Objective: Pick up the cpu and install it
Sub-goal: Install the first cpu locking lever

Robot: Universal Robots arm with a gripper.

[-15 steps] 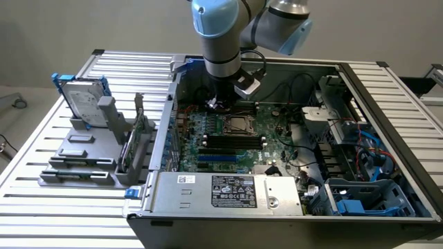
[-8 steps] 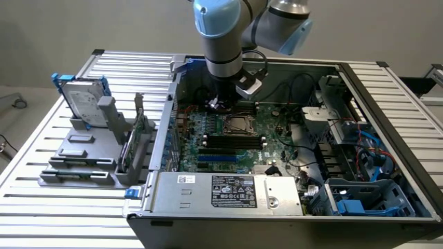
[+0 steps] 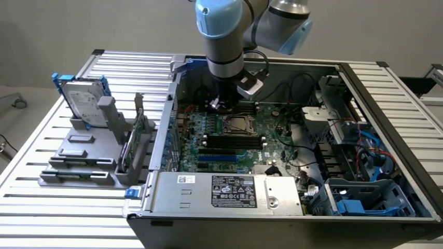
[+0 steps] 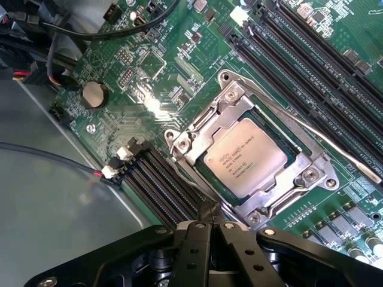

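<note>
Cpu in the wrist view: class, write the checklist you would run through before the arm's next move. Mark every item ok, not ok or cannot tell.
1. The cpu is in the socket: ok. It lies inside the socket frame, silver top up.
2. The cpu is square to the frame: ok. Its edges run parallel to the frame's opening.
3. The gripper has let go of the cpu: ok. It is shut, nothing shows between its fingers, and it sits beside the frame's edge, apart from the chip.
4. The lever is latched: cannot tell. The rod runs along one side of the frame, but its hook is not clear.
</note>
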